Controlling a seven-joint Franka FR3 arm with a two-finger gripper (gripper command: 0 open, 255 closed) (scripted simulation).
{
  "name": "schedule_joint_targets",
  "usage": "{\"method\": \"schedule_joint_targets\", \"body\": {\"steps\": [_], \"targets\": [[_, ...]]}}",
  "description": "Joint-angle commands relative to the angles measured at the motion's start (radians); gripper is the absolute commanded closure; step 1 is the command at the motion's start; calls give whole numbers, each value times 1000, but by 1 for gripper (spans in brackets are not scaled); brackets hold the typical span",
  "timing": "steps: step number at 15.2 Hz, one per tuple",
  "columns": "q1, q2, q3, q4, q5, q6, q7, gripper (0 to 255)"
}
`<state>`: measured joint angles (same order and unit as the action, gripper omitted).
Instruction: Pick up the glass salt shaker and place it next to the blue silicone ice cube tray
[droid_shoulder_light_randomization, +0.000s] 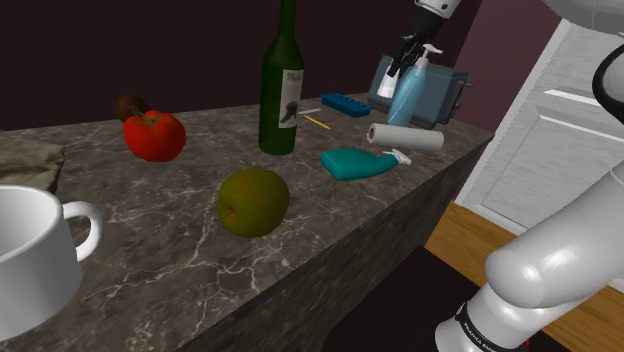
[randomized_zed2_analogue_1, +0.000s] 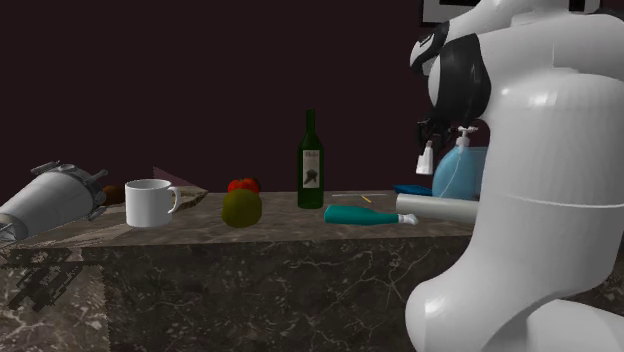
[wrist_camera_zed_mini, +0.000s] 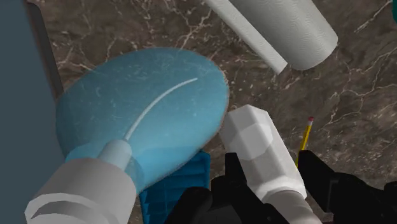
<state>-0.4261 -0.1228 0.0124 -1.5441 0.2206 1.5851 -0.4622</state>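
Observation:
My gripper (wrist_camera_zed_mini: 272, 173) is shut on the salt shaker (wrist_camera_zed_mini: 257, 147), a pale, faceted shaker with a white end, clasped between both fingers. In the shoulder view the gripper (droid_shoulder_light_randomization: 398, 68) holds the shaker (droid_shoulder_light_randomization: 387, 85) in the air above the far end of the counter. It hangs just beside a pale blue pump bottle (droid_shoulder_light_randomization: 409, 96). The blue ice cube tray (droid_shoulder_light_randomization: 345, 104) lies on the counter below and toward that view's left of the shaker. Under the hand, the tray (wrist_camera_zed_mini: 181, 189) shows partly behind the pump bottle (wrist_camera_zed_mini: 146, 118). From the second exterior view the shaker (randomized_zed2_analogue_1: 427, 158) hangs under the gripper (randomized_zed2_analogue_1: 430, 133).
A white paper roll (droid_shoulder_light_randomization: 405, 137) and a teal spray bottle (droid_shoulder_light_randomization: 358, 162) lie near the counter's edge. A grey box (droid_shoulder_light_randomization: 438, 92) stands behind the pump bottle. A pencil (droid_shoulder_light_randomization: 316, 121), a wine bottle (droid_shoulder_light_randomization: 281, 85), a tomato (droid_shoulder_light_randomization: 154, 135), an apple (droid_shoulder_light_randomization: 253, 201) and a white mug (droid_shoulder_light_randomization: 35, 255) sit along the counter.

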Motion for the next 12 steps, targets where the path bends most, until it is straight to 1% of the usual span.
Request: {"method": "schedule_joint_targets", "body": {"steps": [1, 5, 8, 10, 11, 12], "targets": [[-16, 44, -23, 41, 4, -6, -40, 255], [-57, 136, -69, 141, 18, -33, -121, 255], [-91, 218, -100, 238, 34, -62, -178, 255], [-117, 281, -117, 317, 47, -88, -214, 255], [-142, 343, -132, 397, 61, -115, -242, 255], [-141, 333, -130, 369, 59, -97, -246, 255]]}}
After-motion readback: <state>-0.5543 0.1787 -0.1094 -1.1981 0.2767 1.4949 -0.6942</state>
